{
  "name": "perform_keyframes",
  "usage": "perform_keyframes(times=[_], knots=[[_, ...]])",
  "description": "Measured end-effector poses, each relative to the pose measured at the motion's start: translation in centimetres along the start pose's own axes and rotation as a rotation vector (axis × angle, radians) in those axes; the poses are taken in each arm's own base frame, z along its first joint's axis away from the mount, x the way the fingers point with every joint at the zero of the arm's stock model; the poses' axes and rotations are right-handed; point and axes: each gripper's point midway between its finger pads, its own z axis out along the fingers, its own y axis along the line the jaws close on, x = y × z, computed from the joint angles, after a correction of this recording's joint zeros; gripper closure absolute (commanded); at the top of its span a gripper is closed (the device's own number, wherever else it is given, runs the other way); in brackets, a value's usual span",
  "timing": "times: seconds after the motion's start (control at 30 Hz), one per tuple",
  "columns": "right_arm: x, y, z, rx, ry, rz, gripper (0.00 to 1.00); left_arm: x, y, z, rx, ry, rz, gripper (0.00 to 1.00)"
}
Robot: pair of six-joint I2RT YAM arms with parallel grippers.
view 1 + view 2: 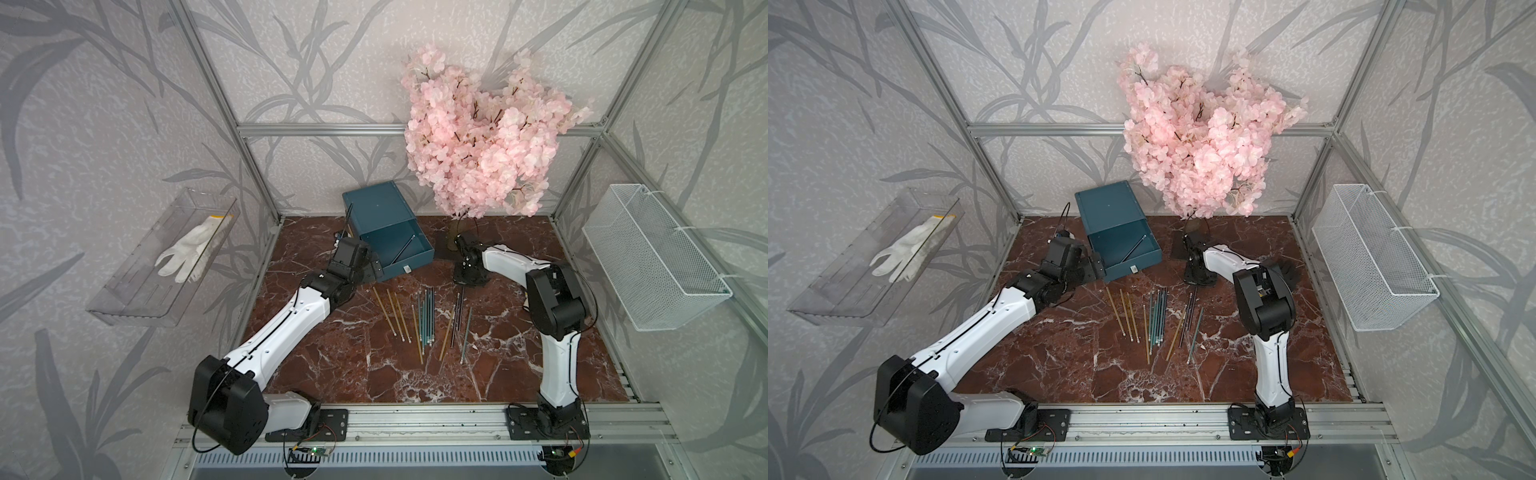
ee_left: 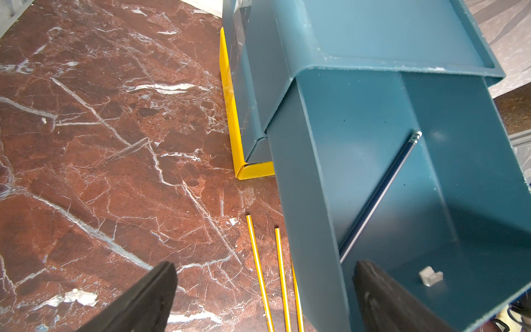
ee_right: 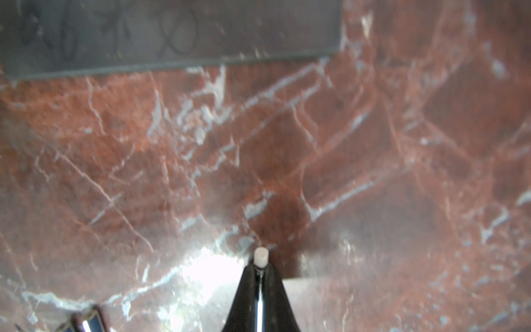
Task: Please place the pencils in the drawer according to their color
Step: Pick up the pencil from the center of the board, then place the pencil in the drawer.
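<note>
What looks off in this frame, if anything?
The drawer chest sits skewed to the table edges, its top drawer pulled out with one dark pencil lying diagonally inside. A small pale fragment, possibly a broken-off bit, sits inside the drawer near its front. Nothing else stands out.

Access. Pulled out, the drawer [image 1: 386, 243] opens upward; left gripper [image 2: 264, 266], jaws spread, crowds its front corner. Rear right, blossoms [image 1: 478, 137] overhang. Beyond the pencils [image 1: 424, 324] stands right gripper [image 3: 261, 268], pinching 1 dark pencil [image 3: 261, 257]; bare table [image 1: 332, 374] lies toward the front rail.
</note>
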Motion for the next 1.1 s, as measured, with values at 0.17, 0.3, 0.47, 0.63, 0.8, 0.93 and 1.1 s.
perform_keyframes(times=[0.17, 0.3, 0.47, 0.63, 0.8, 0.93, 1.1], knots=[[1.5, -0.6, -1.5, -0.02, 0.018, 0.029, 1.0, 0.0, 0.0, 0.0, 0.001, 0.0, -0.001, 0.0], [1.7, -0.5, -3.4, -0.051, -0.006, 0.048, 1.0, 0.0, 0.0, 0.0, 0.0, -0.001, -0.008, 0.0], [2.4, -0.9, -6.0, -0.09, -0.034, 0.075, 1.0, 0.0, 0.2, -0.1, -0.002, -0.004, -0.019, 0.0], [3.7, -1.1, -8.2, -0.139, -0.045, 0.105, 1.0, -0.2, 0.8, -0.4, -0.024, -0.019, -0.04, 0.0], [4.7, 0.4, -12.0, -0.232, -0.085, 0.127, 1.0, -0.8, 2.1, -1.2, -0.065, -0.049, -0.076, 0.0], [5.2, 2.4, -15.4, -0.323, -0.122, 0.125, 1.0, -2.2, 3.5, -2.3, -0.082, -0.094, -0.126, 0.0], [4.7, 5.3, -19.1, -0.43, -0.158, 0.134, 1.0, -3.9, 4.9, -3.3, -0.097, -0.138, -0.171, 0.0]])
